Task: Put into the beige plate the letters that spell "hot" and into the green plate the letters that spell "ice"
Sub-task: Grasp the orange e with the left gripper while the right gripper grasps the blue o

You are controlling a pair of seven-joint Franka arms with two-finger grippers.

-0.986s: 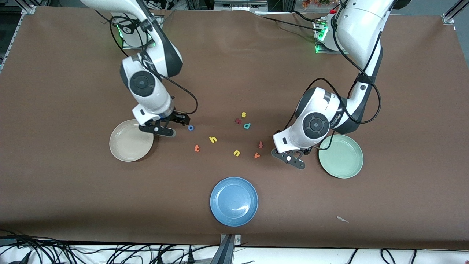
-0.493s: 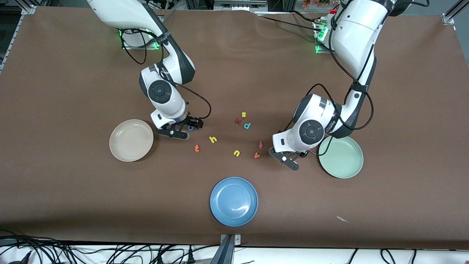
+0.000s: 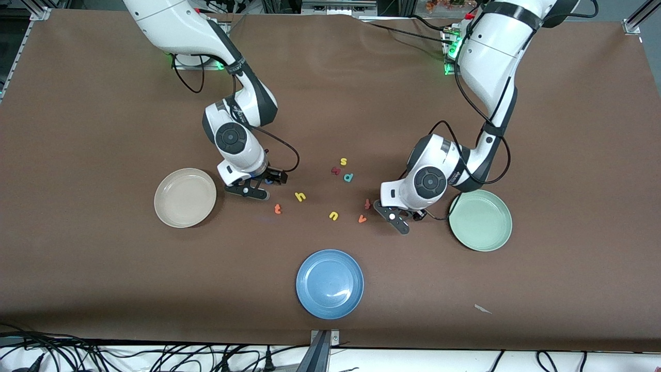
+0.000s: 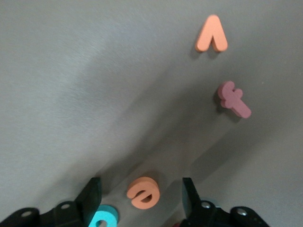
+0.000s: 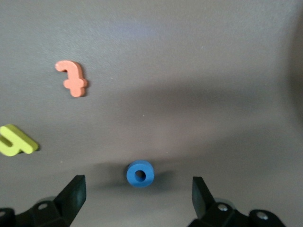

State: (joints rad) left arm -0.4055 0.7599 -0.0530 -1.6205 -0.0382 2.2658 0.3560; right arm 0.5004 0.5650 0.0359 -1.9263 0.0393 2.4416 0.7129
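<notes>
In the front view, the right gripper [image 3: 258,185] is hanging low over the table just beside the beige plate [image 3: 185,197], with the blue o [image 3: 269,180] peeking out beneath it; the orange t [image 3: 278,208] and yellow h [image 3: 300,196] are lying nearer the camera, toward the table's middle; the left gripper [image 3: 405,219] is sitting low between the orange v [image 3: 362,219] and the green plate [image 3: 480,220], both plates lying empty; a yellow u [image 3: 333,215], a dark red f [image 3: 367,203], a yellow s [image 3: 343,162], a teal d [image 3: 348,177] and a blue plate [image 3: 330,283] are also lying about.

In the left wrist view, the left gripper [image 4: 141,198] is standing with its fingers [image 4: 92,196] apart around the orange e [image 4: 143,193], not touching it; a teal letter [image 4: 105,218] is showing at one finger.

In the right wrist view, the right gripper [image 5: 138,195] is standing wide open, holding nothing, the blue o [image 5: 140,173] lying between its fingers [image 5: 75,193].
</notes>
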